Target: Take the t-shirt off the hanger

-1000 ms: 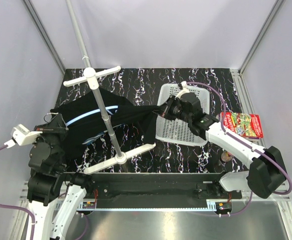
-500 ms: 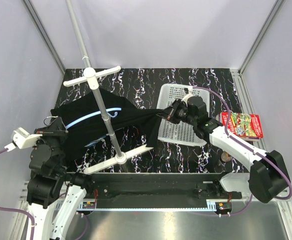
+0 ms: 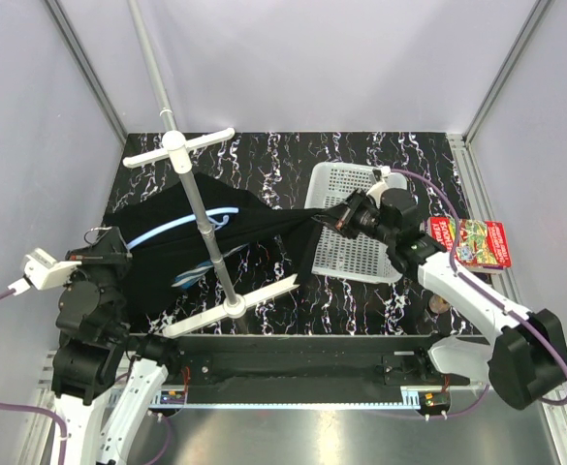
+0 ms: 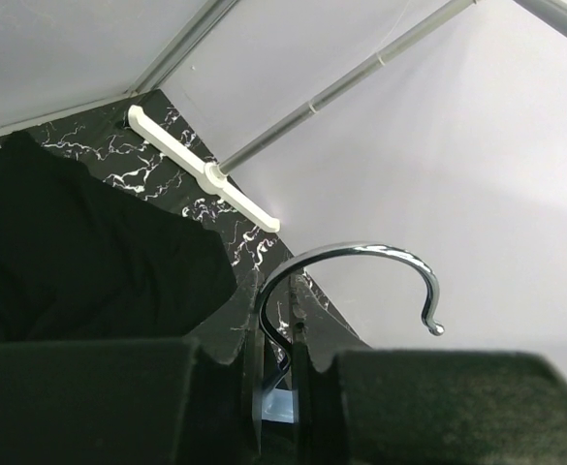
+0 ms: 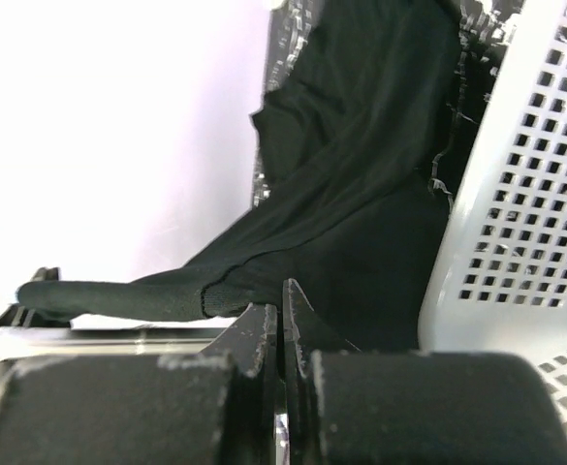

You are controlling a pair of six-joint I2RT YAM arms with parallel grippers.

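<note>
The right gripper (image 3: 338, 217) is clamped on a fold of the t-shirt (image 3: 264, 225) and has drawn it further to the right over the last second, so that the hand now hangs above the right side of the white basket (image 3: 361, 254). The black cloth is pulled into a taut band from the left side of the table, past the pole stand (image 3: 205, 225), to those jaws. More of the light-blue hanger (image 3: 167, 230) now shows bare, so the shirt seems to be sliding off it, though most of the cloth is draped around it yet. The left gripper (image 3: 97, 254) has barely shifted.

Only the right wrist view shows the pinch itself: the fingers (image 5: 264, 334) are closed narrow on a dark hem. The left wrist view best shows the metal hook (image 4: 361, 254), its stem held between the left fingers (image 4: 89, 397).
</note>
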